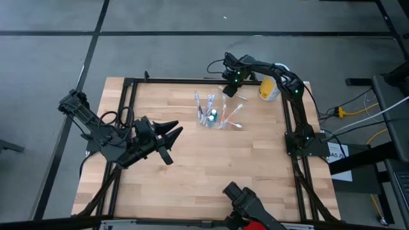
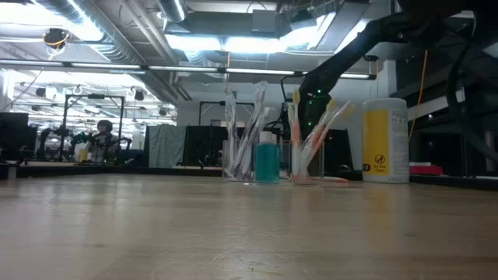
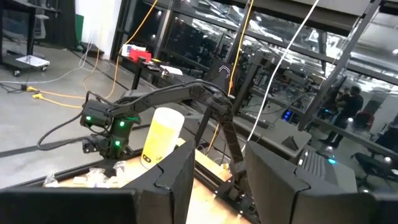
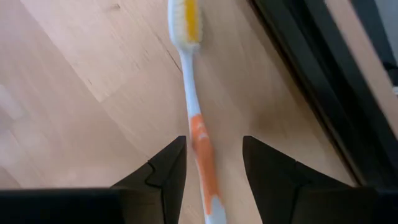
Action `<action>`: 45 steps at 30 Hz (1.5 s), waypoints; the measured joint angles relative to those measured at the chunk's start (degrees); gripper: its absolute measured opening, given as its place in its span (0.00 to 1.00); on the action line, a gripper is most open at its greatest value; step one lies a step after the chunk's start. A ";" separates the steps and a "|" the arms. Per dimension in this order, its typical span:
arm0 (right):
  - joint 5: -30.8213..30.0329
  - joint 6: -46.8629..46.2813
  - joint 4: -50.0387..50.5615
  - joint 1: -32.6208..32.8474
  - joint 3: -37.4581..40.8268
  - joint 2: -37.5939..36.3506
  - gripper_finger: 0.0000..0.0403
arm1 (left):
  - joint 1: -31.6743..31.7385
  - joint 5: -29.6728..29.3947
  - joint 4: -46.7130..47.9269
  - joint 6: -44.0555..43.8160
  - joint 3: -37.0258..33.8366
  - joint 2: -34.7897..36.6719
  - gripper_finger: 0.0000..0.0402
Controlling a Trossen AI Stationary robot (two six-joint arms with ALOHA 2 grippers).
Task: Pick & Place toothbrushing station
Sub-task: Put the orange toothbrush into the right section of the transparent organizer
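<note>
Toothbrushing station (image 1: pixel 216 116): sitting upright on the wooden table (image 1: pixel 204 179), toward the far edge and a little right of the middle; in the low view its clear cups (image 2: pixel 268 159) are showing toothbrushes leaning outward and a small teal bottle (image 2: pixel 267 162) standing between them.

Station relative to right gripper (image 1: pixel 231 89): lying at about 7 o'clock from the claw in the high view, near it but apart from it.

Right gripper: hanging over the table's far edge, just beyond the station, with the arm reaching in from the right side. Its two fingers (image 4: pixel 165 171) are standing apart, pointing down at the wood.

Toothbrush at the right gripper (image 4: pixel 198 134): a white and orange brush with yellow bristles is running through the gap between the fingers; whether the fingers are pressing on it or merely flanking it, I cannot tell.

Yellow canister (image 1: pixel 268 89): standing with its white lid at about 3 o'clock from the right gripper, at the table's far right corner, well clear of the station.

Station relative to left gripper (image 1: pixel 174 132): lying at about 2 o'clock from it, apart from it.

Left gripper: waiting over the table's left half, pointing toward the station, its fingers (image 3: pixel 177 180) standing apart with nothing between them.

Room: a person (image 2: pixel 103 134) is sitting far behind the table in the low view.
</note>
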State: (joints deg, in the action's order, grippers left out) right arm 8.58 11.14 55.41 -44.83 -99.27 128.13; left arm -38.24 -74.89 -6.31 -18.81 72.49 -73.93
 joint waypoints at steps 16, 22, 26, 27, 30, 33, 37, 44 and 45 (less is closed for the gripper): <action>1.72 -0.03 -4.32 -0.01 5.89 -0.55 0.38 | 0.00 1.00 0.00 0.53 0.00 0.00 0.34; 1.74 -0.84 -4.39 0.11 5.85 -0.39 0.23 | 0.00 1.03 -0.02 0.53 0.00 0.00 0.34; 2.22 -1.29 -3.72 0.62 5.85 -0.39 0.09 | -0.02 1.03 -0.02 0.50 0.02 0.00 0.34; 2.71 -1.29 -2.89 0.79 5.85 -0.43 0.06 | -0.02 1.03 -0.02 0.50 0.03 0.00 0.34; 5.35 -1.34 -1.44 1.24 5.94 -0.52 0.03 | -0.02 1.03 0.00 0.53 0.07 0.00 0.34; 8.23 -1.77 -1.39 1.28 6.14 -0.67 0.03 | -0.02 1.05 0.00 0.60 0.07 0.00 0.34; 6.99 -1.73 -1.17 1.47 6.45 -2.28 0.02 | -0.42 1.03 0.01 1.45 0.07 0.00 0.34; 4.87 -1.95 -1.43 0.56 6.57 -8.45 0.00 | -1.20 1.00 0.03 2.99 0.07 0.00 0.34; 4.86 -1.93 -1.36 0.56 6.57 -9.34 0.00 | -1.20 1.00 0.05 3.09 0.07 0.00 0.34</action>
State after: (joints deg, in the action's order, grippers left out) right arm 13.44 9.21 54.04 -44.27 -92.71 118.79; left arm -39.44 -73.90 -6.25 -15.72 72.55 -73.93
